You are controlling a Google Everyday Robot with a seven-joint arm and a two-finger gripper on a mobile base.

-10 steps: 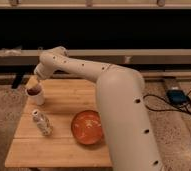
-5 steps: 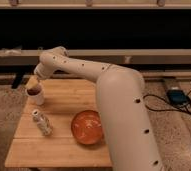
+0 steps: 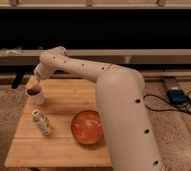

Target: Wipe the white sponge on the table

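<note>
The table has a light wooden plank top and stands in the middle of the camera view. My white arm reaches from the right across to the table's far left corner. My gripper is at the end of the arm, just above a white cup with a dark inside. A small pale patch shows at the gripper, just above the cup's rim. I cannot tell whether it is the white sponge. No sponge lies in the open on the table top.
A white spotted bottle stands on the table's left front. An orange bowl sits at the front middle, next to my arm. Black cables and a box lie on the floor at right. A dark wall with a rail runs behind.
</note>
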